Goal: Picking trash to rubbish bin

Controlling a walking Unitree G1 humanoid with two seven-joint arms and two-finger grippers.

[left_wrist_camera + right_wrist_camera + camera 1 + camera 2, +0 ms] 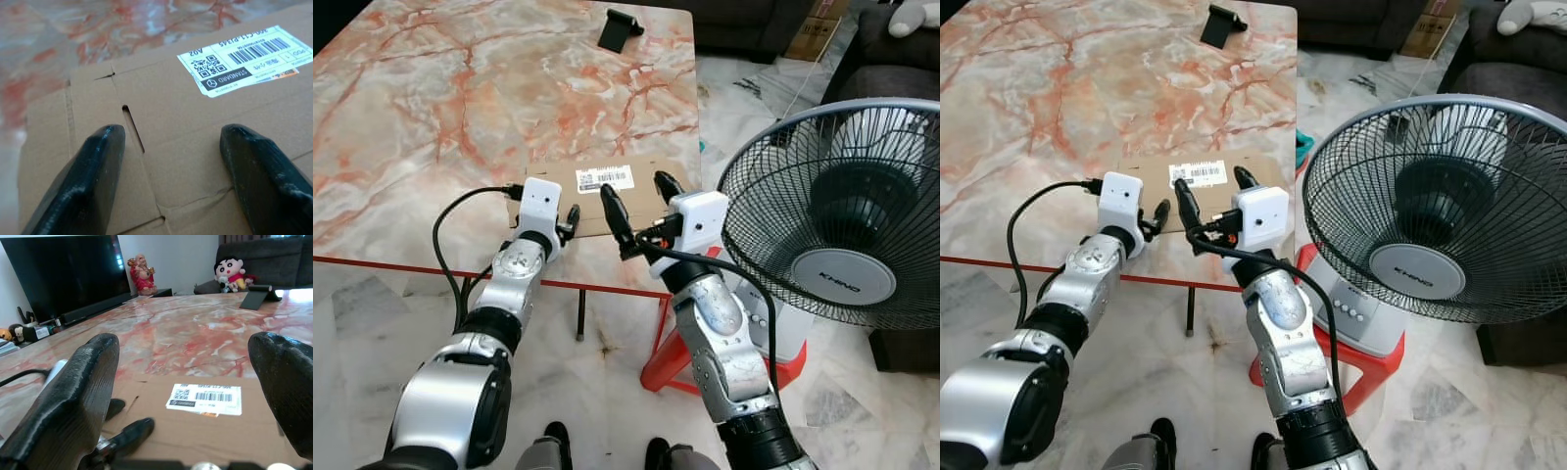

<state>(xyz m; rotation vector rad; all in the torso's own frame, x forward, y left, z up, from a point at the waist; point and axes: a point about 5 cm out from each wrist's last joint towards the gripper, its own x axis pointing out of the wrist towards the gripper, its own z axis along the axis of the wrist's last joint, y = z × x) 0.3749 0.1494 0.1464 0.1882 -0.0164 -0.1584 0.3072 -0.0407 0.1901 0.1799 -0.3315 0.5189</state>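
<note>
A flat brown cardboard piece (646, 168) with a white barcode label (604, 177) lies on the marble table (460, 98) near its front edge. My left gripper (172, 134) is open, low over the cardboard's left part, one black finger (88, 181) on each side of a slot cut in it. My right gripper (633, 186) hangs open above the cardboard's right part, its two fingers spread wide with nothing between them. From the right wrist, the label (205, 397) lies ahead, and the left gripper's fingers (127, 431) rest low on the cardboard (205, 435).
A large standing fan (847, 211) is close at the right, above a red plastic stool (671, 367). A black phone stand (619, 29) sits at the table's far edge. Beyond the table are a television (63, 274), a figurine (142, 274) and a plush toy (230, 271).
</note>
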